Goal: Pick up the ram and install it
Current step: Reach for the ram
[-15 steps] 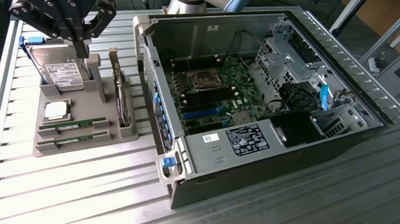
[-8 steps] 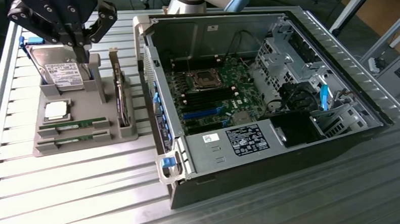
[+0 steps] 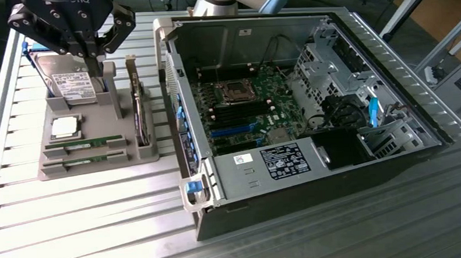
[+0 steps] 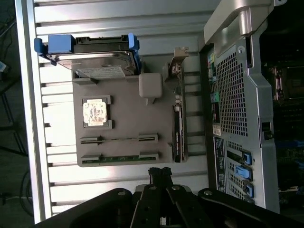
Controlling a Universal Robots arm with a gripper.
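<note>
Note that the gripper (image 3: 92, 55) (image 4: 160, 172) hangs above the grey holder (image 3: 97, 120) (image 4: 128, 114) with its two fingers pressed together and nothing between them, so no part has been picked up yet. Locate the ram (image 3: 84, 160) (image 4: 118, 157) in the holder, at the end away from the hard drive (image 3: 71, 83) (image 4: 95, 59). It stands on its long edge in a narrow slot, and its twin stick (image 3: 83, 144) (image 4: 118, 139) sits in the parallel slot just beside it. You cannot tell from the sticks themselves which is meant; the outer one is taken here as a judgement. The slots hold each stick on edge, probably so that the upper edge stays exposed for a pinch from above and the contacts stay off the table (image 3: 87, 217) (image 4: 118, 19). The same reasoning fits the upright card (image 3: 141, 109) (image 4: 176, 133), which stands in its own groove on the side of the holder towards the computer case (image 3: 242, 41) (image 4: 237, 85). The processor chip (image 3: 65, 127) (image 4: 95, 112) lies flat in a corner-framed recess. The case lies on its side with the panel off, so the motherboard (image 3: 241, 108) faces upward and is open to a descent from above. The holder sits just beside the case, which keeps the carry short.
</note>
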